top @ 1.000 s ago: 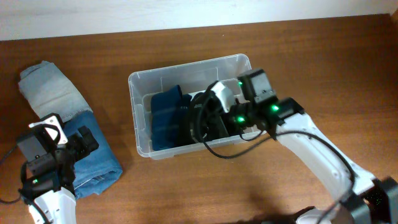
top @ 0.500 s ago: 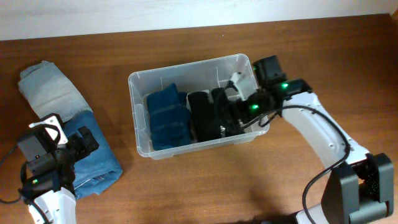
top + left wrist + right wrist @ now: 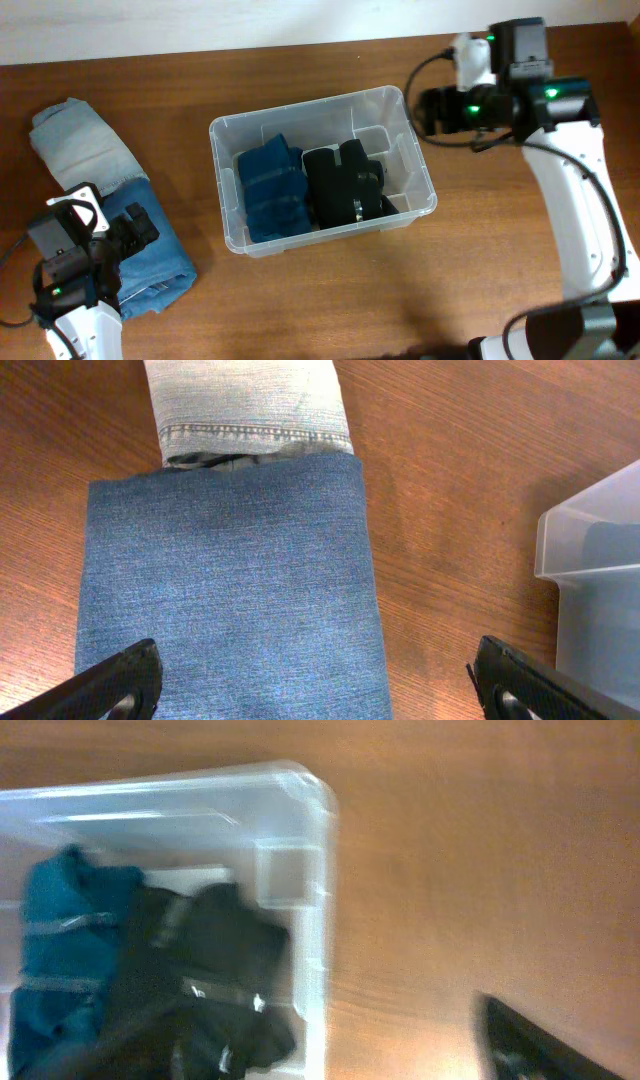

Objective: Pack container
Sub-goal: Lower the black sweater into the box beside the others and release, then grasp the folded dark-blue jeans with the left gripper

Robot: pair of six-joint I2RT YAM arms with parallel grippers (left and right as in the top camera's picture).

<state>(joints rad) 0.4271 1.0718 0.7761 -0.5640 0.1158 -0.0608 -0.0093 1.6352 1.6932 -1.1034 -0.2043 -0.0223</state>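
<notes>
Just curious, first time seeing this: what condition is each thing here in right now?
container: lidless, partly filled
teal garment: folded, inside container
black garment: bunched, inside container
blue jeans: folded, on table
pale jeans: folded, on table
left gripper: open, empty
right gripper: open, empty

Light is soft and even. Overhead and left wrist views are sharp; the right wrist view is motion-smeared, its brown wooden tabletop (image 3: 450, 870) glaring at 6 o'clock.
</notes>
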